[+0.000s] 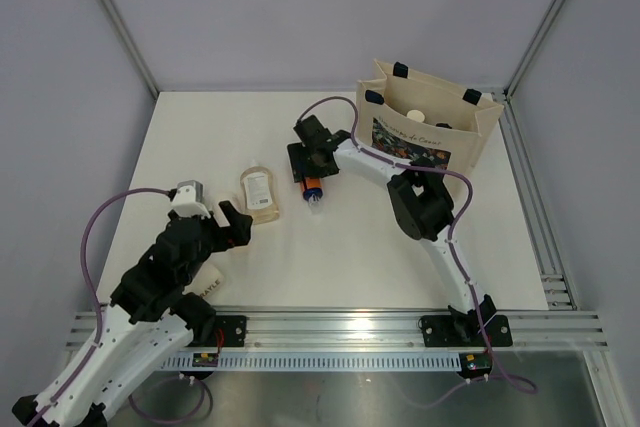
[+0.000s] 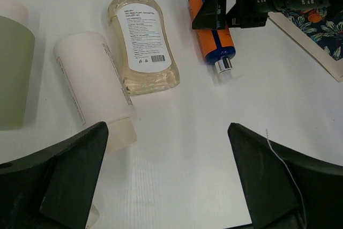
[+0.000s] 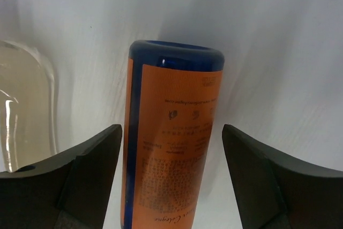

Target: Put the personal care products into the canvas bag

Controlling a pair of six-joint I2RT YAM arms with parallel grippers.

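Note:
The orange tube with blue ends lies on the white table. My right gripper is open, its jaws on either side of the tube with gaps on both sides. The clear yellowish bottle lies flat just left of the tube. My left gripper is open and empty over bare table. A cream-white tube lies by its left finger, and a grey-green bottle lies further left. The canvas bag stands at the back right with a white-capped item inside.
Grey walls close the table at the back and sides. A metal rail runs along the near edge by the arm bases. The right arm's purple cable loops in front of the bag.

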